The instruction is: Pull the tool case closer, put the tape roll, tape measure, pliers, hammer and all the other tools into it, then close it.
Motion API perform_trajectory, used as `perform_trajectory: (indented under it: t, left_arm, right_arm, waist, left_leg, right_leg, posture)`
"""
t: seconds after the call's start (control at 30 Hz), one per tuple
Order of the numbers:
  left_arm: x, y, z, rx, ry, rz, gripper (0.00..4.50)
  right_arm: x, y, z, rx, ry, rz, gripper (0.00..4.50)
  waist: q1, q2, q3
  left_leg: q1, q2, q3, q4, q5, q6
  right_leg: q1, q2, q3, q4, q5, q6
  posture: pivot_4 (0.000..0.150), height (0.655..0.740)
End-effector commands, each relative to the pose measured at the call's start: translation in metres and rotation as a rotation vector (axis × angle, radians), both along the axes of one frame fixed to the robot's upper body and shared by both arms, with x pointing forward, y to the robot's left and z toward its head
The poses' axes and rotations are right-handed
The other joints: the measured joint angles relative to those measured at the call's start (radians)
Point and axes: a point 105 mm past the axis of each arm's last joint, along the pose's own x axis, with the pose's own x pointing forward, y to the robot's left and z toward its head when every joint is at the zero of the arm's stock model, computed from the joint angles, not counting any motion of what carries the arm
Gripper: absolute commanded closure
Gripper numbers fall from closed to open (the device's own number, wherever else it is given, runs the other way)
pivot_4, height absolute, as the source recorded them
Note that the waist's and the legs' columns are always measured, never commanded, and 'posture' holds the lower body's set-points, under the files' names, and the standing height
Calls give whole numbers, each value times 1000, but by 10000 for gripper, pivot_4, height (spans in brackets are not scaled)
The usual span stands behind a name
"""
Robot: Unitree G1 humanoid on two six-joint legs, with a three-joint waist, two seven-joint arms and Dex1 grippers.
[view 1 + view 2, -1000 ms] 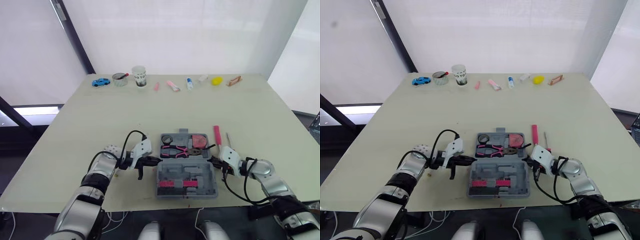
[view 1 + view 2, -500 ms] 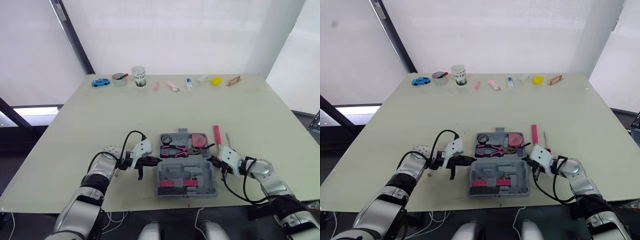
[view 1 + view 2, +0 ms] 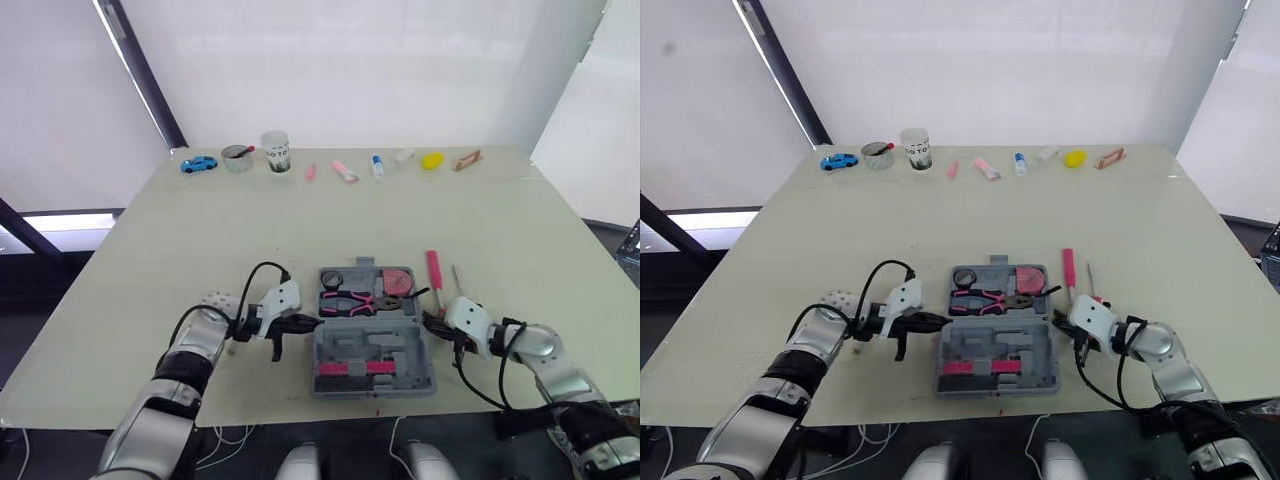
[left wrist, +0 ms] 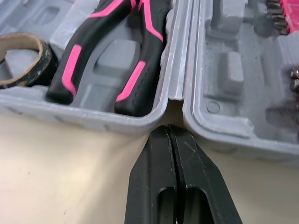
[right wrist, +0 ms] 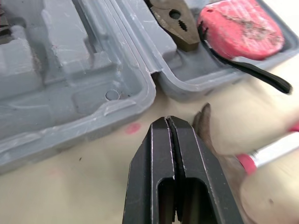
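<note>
The desk (image 3: 300, 230) carries the case (image 3: 345, 345) near its front edge, lying open and flat between the two arms. The case lies where it did a second ago, as far as the head views show. The left gripper (image 4: 169, 130) has also kept its place at the case's left side. The right gripper (image 5: 169, 122) has eased a little to the right, and a strip of bare desk now lies between it and the case's right edge. That suggests the pulling is over and the loading can go on.

Part of the kit is already in the far half. The pliers (image 3: 350, 299) lie across the middle, the tape measure (image 3: 400, 280) sits at the right end and the tape roll (image 3: 333, 279) at the left. Just right of the case a pink-handled tool (image 3: 434, 270) and a thin screwdriver (image 3: 457, 278) lie on the desk. I would expect the right arm to take these next. Whether the pink one is the hammer I cannot tell.

The left fingers (image 4: 154, 177) are pressed together and hold nothing, their tip just short of the hinge notch. The right fingers (image 5: 187, 154) are also together and empty, pointing at the hinge on the other side, with a blurred brown tool end just beside them.
</note>
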Motion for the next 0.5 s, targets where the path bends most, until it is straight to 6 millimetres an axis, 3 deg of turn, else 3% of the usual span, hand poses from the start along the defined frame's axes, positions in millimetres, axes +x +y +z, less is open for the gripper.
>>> perform_trajectory:
  t: [0.03, 0.2, 0.33, 0.5]
  left_arm:
    - [-1, 5, 25, -44, -62, 3, 44587]
    - [-15, 18, 54, -248, -70, 97, 44587]
    - [-22, 37, 58, -333, -98, 218, 44587]
    - [-38, 77, 64, -414, -166, 418, 44587]
  right_arm:
    - [-3, -5, 24, 26, -68, -9, 45000]
    - [-19, -28, 36, 99, -72, -102, 45000]
    - [-34, -44, 35, 188, -40, -196, 45000]
    - [-51, -79, 39, 354, -95, -419, 45000]
  waist:
    - [2, 0, 0]
    - [5, 0, 0]
    - [5, 0, 0]
    - [3, 0, 1]
  left_leg:
    - [0, 0, 0, 0, 0, 0]
    - [-1, 0, 0, -1, 0, 0]
    - [0, 1, 0, -1, 0, 0]
    - [1, 2, 0, -1, 0, 0]
  right_leg:
    - [0, 0, 0, 0, 0, 0]
    - [0, -1, 0, -1, 0, 0]
    - [0, -1, 0, -2, 0, 0]
    - [0, -1, 0, -1, 0, 0]
  posture:
    - [1500, 7400]
    - [1500, 7400]
    - [1500, 7400]
    - [1500, 7400]
